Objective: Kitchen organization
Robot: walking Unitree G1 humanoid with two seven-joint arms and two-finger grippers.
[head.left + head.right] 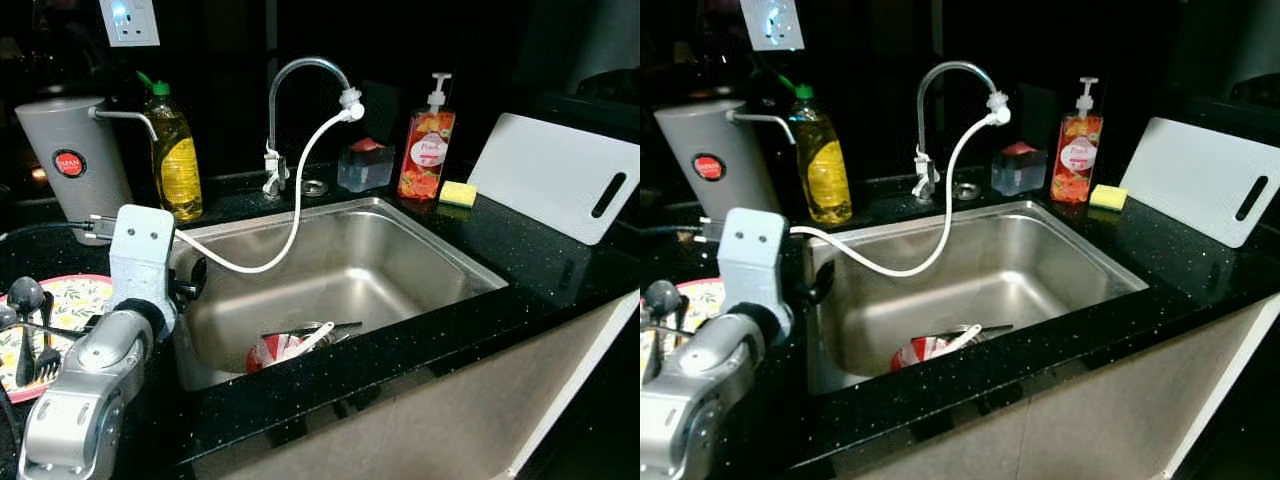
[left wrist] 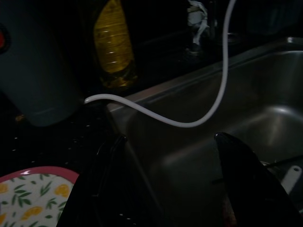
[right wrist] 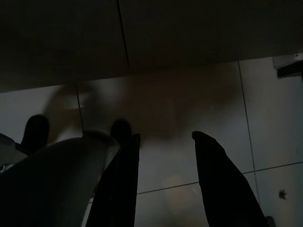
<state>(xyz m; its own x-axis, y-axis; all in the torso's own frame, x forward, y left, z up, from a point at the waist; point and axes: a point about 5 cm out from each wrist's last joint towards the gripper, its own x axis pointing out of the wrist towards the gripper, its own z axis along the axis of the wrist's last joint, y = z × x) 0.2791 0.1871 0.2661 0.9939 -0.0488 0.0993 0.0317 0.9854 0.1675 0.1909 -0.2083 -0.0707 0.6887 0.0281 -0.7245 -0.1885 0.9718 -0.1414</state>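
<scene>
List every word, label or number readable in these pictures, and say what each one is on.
Red round badge on the grey canister: white lettering, too small to read.
White oval label on the red pump soap bottle: script word, too blurred to read.
Yellow oil bottle: no readable label.
White cutting board: no text.

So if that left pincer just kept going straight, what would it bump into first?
Probably the white hose draped across its line, then the sink wall behind; depth is hard to judge. The left pincer is open.
</scene>
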